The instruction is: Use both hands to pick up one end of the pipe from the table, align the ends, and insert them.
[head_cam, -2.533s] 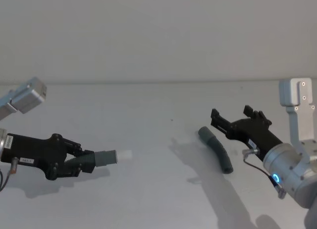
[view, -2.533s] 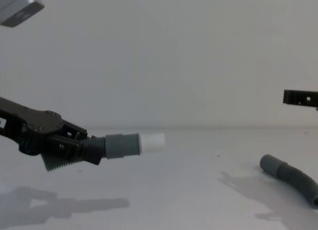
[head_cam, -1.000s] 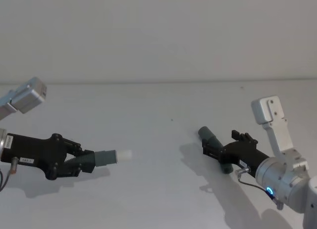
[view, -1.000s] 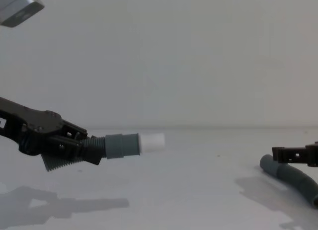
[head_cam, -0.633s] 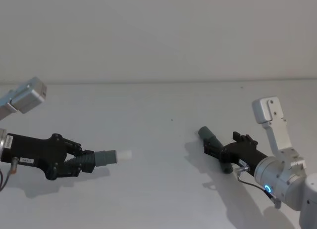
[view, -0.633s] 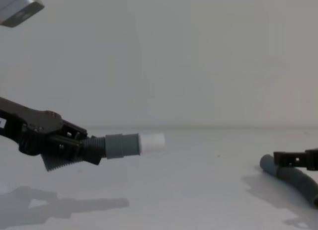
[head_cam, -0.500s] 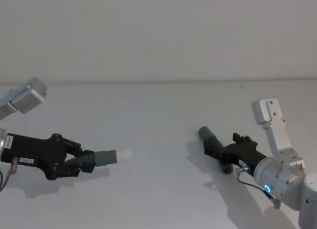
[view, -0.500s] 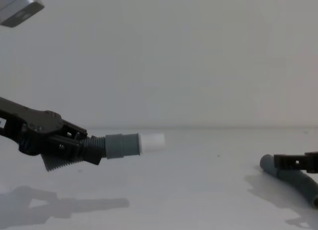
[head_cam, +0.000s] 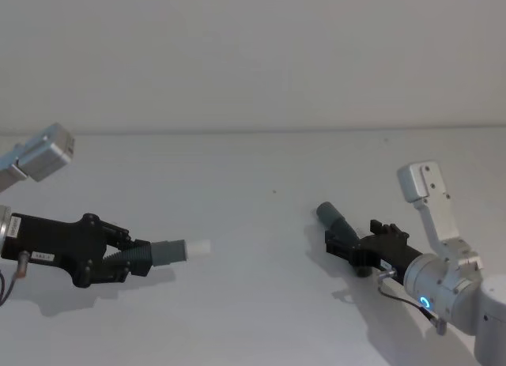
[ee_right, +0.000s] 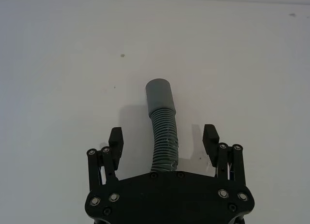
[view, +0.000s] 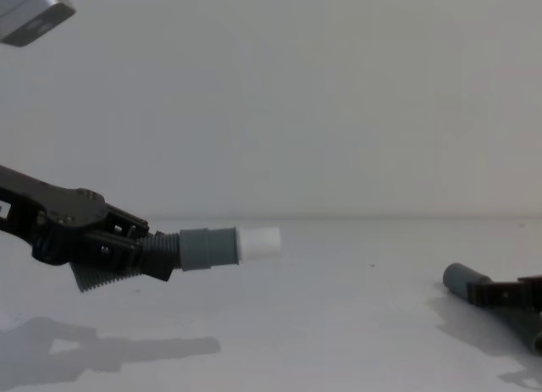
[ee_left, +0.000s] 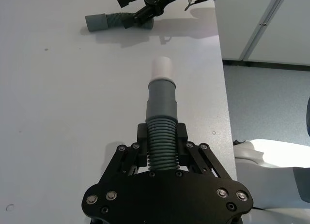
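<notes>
The short hose hangs above the left of the table, its ribbed part clamped in the left gripper, white tip pointing right; the longer hose lies on the table at right; the right gripper straddles it, jaws spread, clear of both sides.

place: lab-like test room | signs: plain pale table, blank wall, grey floor beside it
</notes>
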